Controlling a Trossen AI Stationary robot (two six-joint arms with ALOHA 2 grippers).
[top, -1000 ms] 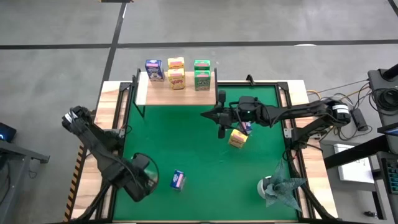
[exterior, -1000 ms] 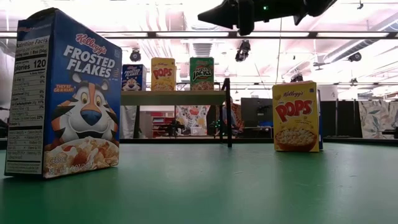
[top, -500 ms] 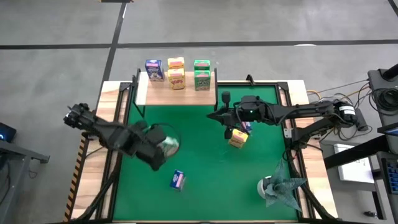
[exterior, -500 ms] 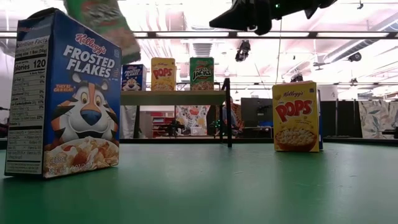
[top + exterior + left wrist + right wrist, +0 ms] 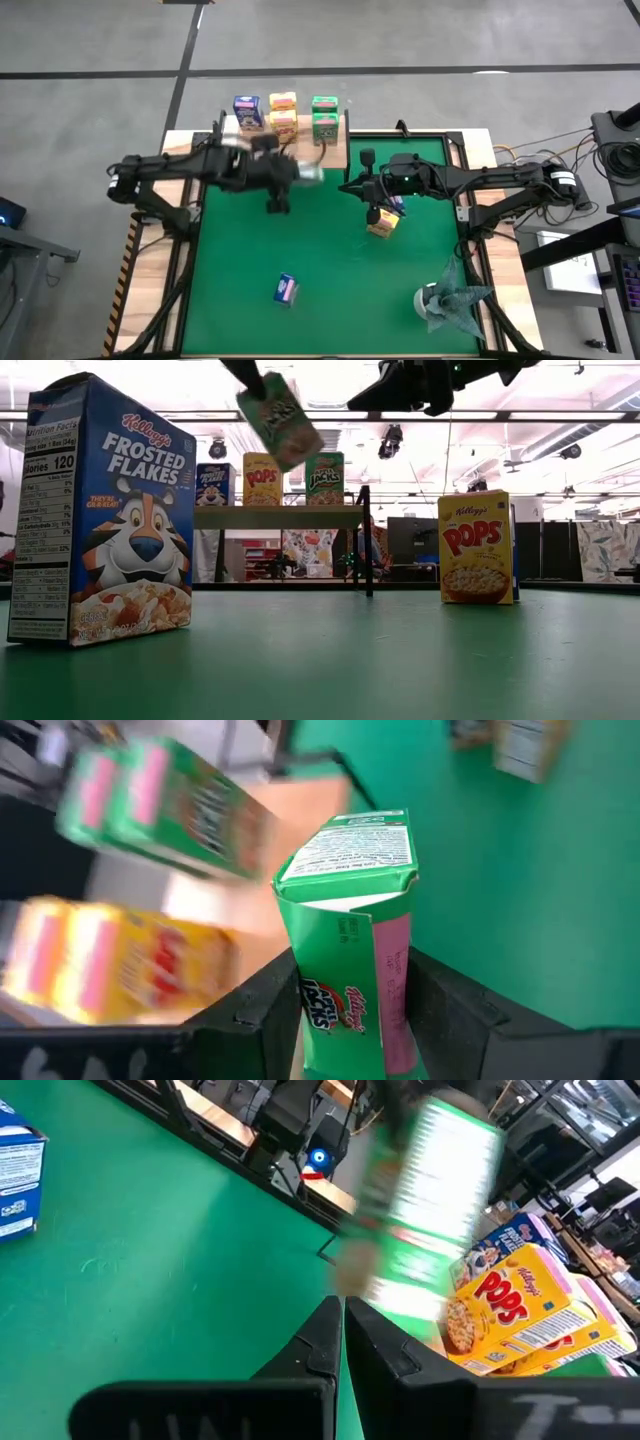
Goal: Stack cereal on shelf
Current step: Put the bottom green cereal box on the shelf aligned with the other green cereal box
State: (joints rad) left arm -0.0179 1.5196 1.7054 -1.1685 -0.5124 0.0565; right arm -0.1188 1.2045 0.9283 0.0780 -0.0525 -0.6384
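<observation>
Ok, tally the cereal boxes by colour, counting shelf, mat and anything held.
Blue boxes: 3
Yellow boxes: 3
Green boxes: 3, counting the green box in the left hand
Total: 9

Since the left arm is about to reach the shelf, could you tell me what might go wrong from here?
1. The left end effector holds the green box tilted in the low view; set down like that, it may topple.
2. The shelf already carries several boxes; the incoming one could knock the green boxes.
3. The right end effector, shut, hovers near the yellow box, close to the left arm's path.
</observation>
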